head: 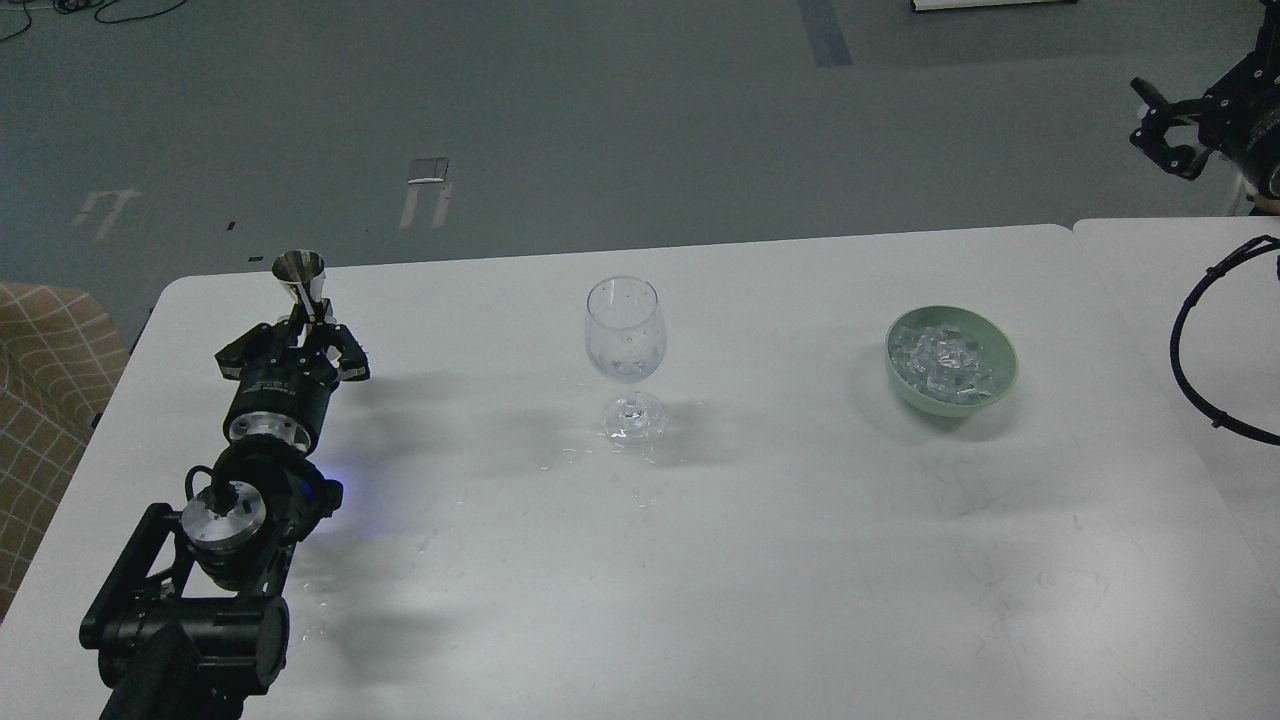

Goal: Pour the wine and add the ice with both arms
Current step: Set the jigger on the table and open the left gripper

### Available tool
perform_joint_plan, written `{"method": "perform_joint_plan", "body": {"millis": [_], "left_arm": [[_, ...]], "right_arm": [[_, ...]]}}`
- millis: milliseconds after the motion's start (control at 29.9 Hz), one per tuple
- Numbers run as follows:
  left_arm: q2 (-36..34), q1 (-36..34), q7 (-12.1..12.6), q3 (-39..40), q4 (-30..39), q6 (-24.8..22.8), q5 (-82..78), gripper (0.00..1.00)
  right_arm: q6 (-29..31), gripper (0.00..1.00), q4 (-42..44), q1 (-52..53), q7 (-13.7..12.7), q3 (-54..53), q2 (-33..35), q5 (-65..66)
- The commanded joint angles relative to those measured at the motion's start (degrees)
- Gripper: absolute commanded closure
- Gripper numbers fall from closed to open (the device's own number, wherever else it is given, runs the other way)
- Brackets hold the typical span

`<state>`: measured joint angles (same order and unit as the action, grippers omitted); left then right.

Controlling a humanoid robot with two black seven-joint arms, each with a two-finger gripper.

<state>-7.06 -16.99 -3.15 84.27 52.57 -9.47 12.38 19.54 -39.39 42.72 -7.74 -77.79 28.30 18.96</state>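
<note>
A clear wine glass (625, 340) stands upright at the table's middle, with droplets on its bowl; I cannot make out any wine in it. My left gripper (298, 325) at the far left is shut on the waist of a small silver measuring cup (298, 270), held upright with its mouth up, well left of the glass. A green bowl (985, 390) to the right of the glass holds many clear ice cubes (945, 358). My right gripper (1160, 120) is open and empty, raised at the top right beyond the table's far edge.
The white table (800, 560) has spilled drops (590, 455) around the glass's foot. A second table (1150, 260) adjoins on the right, with a black cable loop (1185, 340) of my right arm over it. A tan checked seat (45, 370) is at the left.
</note>
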Motion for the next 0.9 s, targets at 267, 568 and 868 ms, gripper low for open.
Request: {"method": "perform_joint_plan", "body": {"millis": [267,568,868], "left_arm": [[-0.49,-5.51,0.52,0.19,-12.75,-5.3,-0.08,0.91],[-0.67,-7.0,0.52,0.11,-14.51,-5.3,-0.16,0.76],[-0.58,-7.18,0.69,-0.6,-14.69,-5.3,-0.16,0.63]], "right_arm": [[-0.55,0.0,-2.27,-0.97,0.0,0.45,0.27,0.03],[-1.17,0.0,-3.24,-1.85,0.0,0.36,0.53,0.03],[-1.17,0.0,-3.77,-1.94,0.0,0.36,0.53,0.03]]}}
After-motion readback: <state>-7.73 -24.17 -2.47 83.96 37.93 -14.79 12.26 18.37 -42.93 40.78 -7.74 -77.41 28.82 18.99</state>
